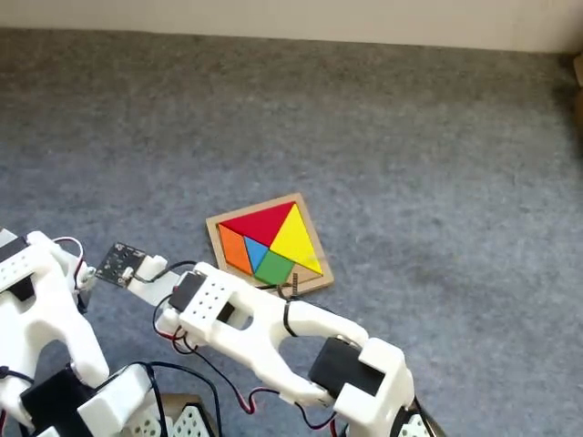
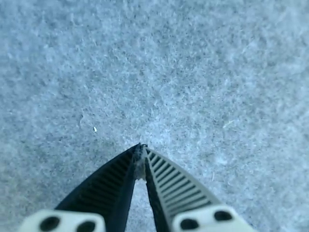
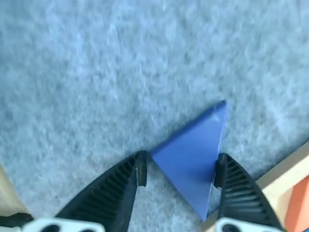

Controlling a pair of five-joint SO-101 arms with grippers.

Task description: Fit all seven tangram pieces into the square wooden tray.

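The square wooden tray [image 1: 310,278] lay turned like a diamond on the grey-carpeted bench [image 1: 437,137]. Five pieces sat inside it: a red triangle [image 1: 260,223] at the far side, a yellow triangle [image 1: 296,238] beside that, then an orange piece [image 1: 235,250], a small light blue piece [image 1: 256,252] and a green piece [image 1: 273,267] along the near side. A strip of bare wood showed at the tray's near corner. From where I stood, the right arm [image 1: 264,328] stretched low across the front of the tray, and the left arm [image 1: 46,319] stood well off to the side. In the right wrist view, the right tool [image 3: 180,169] was down at the carpet with its jaws partly open. A dark blue triangle [image 3: 193,154] lay flat between them, just outside the tray's wooden rim [image 3: 285,174], where the orange piece [image 3: 299,208] showed within. One fingertip [image 3: 219,169] sat against the triangle's edge. I could not tell whether the other quite touched its corner. The left tool [image 2: 141,154] was closed with nothing in it, its tips pressed together over bare carpet.
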